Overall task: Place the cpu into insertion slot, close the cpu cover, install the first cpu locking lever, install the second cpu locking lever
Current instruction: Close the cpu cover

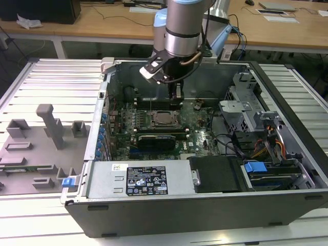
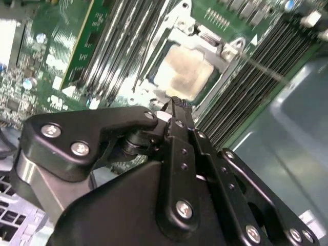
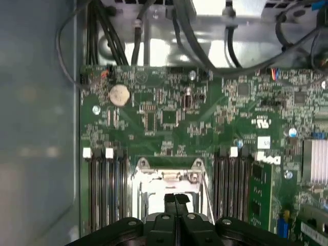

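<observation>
Your pincer (image 2: 173, 104), tips pressed together, hangs just above the edge of the slot (image 2: 205, 37), on the side toward the case wall (image 2: 287, 118). Room is tight: two banks of memory slots (image 3: 105, 189) flank the slot. One cpu (image 2: 185, 72) lies flat in it, on the green board (image 3: 169, 102). The open case (image 1: 205, 205) sits on a ribbed counter (image 1: 46, 77).
</observation>
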`<state>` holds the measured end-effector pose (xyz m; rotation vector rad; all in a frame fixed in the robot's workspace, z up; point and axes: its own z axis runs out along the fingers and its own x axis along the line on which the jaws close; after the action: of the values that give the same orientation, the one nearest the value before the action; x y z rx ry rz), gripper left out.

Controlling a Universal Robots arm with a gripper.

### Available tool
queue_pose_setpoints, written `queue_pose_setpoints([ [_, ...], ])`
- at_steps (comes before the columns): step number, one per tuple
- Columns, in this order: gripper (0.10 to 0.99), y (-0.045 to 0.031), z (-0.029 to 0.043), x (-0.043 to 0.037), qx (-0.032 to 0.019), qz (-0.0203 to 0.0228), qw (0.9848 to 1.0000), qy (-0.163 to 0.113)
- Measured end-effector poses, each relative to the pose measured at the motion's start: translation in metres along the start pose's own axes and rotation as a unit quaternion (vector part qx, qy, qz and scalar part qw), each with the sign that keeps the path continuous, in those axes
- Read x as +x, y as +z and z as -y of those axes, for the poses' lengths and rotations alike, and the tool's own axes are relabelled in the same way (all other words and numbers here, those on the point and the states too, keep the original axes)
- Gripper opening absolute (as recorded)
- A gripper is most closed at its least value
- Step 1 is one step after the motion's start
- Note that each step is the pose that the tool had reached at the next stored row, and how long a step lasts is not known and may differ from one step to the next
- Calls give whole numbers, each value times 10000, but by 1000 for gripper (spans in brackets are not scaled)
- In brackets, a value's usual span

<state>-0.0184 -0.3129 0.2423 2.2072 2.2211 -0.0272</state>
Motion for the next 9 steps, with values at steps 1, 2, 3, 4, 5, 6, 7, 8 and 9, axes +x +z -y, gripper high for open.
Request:
queue_pose_setpoints([
  [1, 106, 4, 23, 0, -1, 0, 10000, 1],
  [2, 106, 7, 45, 1, -1, 0, 10000, 1],
  [3, 106, 14, 82, 1, -1, 0, 10000, 1],
  [4, 106, 19, 104, 1, -1, 0, 10000, 0],
  [5, 106, 24, 121, 1, -1, 0, 10000, 1],
  [6, 106, 29, 145, 1, -1, 0, 10000, 1],
  [7, 106, 33, 161, 2, -1, 0, 10000, 1],
  [8, 106, 41, 183, 2, -1, 0, 10000, 1],
  [9, 106, 52, 204, 3, -1, 0, 10000, 0],
])
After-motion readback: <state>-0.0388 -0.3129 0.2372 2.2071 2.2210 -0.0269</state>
